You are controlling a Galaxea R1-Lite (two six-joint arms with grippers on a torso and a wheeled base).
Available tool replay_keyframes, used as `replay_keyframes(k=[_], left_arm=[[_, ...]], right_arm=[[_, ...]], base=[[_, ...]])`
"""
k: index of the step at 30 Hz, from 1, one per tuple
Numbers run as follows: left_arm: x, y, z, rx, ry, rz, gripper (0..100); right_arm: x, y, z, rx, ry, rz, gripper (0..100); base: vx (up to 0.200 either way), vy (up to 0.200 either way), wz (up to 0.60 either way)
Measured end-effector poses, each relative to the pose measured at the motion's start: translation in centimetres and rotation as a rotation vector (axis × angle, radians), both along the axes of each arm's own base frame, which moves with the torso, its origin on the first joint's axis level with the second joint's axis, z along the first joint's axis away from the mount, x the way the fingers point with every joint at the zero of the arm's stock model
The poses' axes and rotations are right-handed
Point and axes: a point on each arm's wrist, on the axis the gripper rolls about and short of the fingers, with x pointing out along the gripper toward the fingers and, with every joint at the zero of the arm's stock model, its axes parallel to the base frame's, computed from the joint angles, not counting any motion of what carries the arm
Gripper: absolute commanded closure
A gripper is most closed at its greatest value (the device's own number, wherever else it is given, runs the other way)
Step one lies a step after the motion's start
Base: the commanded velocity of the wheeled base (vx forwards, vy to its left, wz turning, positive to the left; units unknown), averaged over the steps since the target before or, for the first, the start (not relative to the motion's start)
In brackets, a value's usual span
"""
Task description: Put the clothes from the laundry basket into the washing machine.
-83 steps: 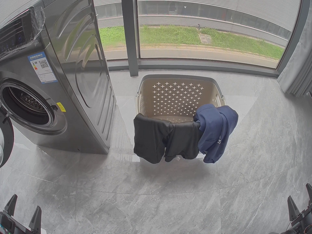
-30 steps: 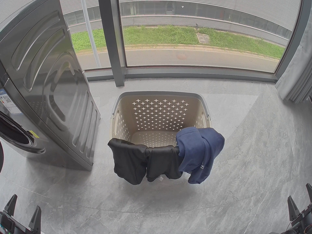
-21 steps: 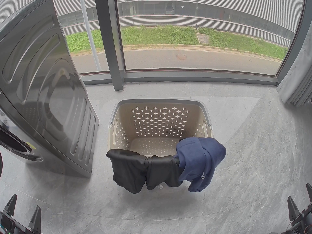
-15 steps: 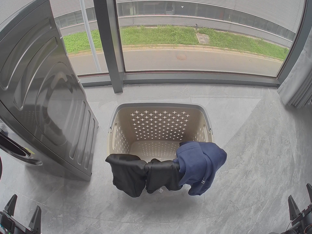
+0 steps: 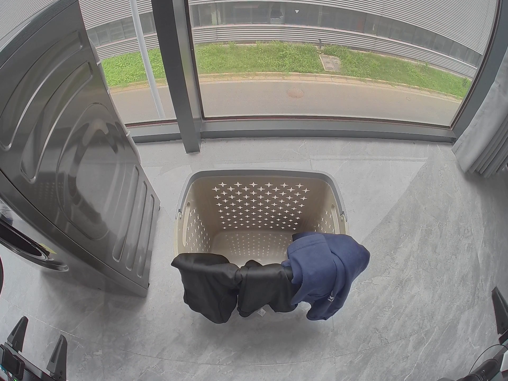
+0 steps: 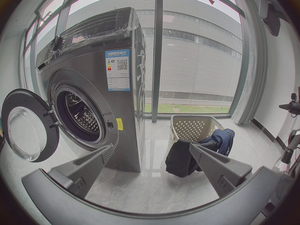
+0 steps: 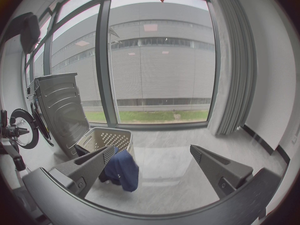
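Observation:
A beige laundry basket [image 5: 263, 202] stands on the floor ahead, also in the left wrist view [image 6: 191, 127] and right wrist view [image 7: 106, 138]. A black garment [image 5: 233, 287] and a blue garment [image 5: 325, 268] hang over its near rim. The grey washing machine [image 5: 63, 149] stands at the left; its round door [image 6: 28, 125] hangs open, showing the drum [image 6: 79, 116]. My left gripper [image 5: 37, 345] is low at the near left, open and holding nothing [image 6: 150, 150]. My right gripper [image 7: 151, 152] is open and holds nothing, low at the near right.
A large window [image 5: 317, 54] with a grey post [image 5: 177, 64] runs behind the basket. A grey curtain [image 5: 484, 133] hangs at the far right. Bare marble floor [image 5: 413, 228] lies around the basket and in front of me.
The whole head picture has shifted: the basket now sits nearer and more central, the washing machine farther left. The right gripper has risen higher at the picture's corner. The clothes lie as before.

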Motion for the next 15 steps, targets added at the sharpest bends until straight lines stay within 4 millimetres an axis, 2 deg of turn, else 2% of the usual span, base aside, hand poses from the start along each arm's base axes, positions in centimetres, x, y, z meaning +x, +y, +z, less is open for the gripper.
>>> replay_keyframes(k=[7, 10, 15], left_arm=[[0.0, 0.0, 0.0, 0.000, 0.000, 0.000, 0], [0.0, 0.0, 0.0, 0.000, 0.000, 0.000, 0], [0.0, 0.0, 0.0, 0.000, 0.000, 0.000, 0]], right_arm=[[4.5, 0.1, 0.8, 0.056, 0.195, 0.051, 0], [6.8, 0.3, 0.8, 0.071, 0.260, 0.077, 0], [10.5, 0.9, 0.1, 0.086, 0.371, 0.126, 0]], base=[[0.000, 0.000, 0.00], [-0.200, 0.000, 0.00], [0.000, 0.000, 0.00]])
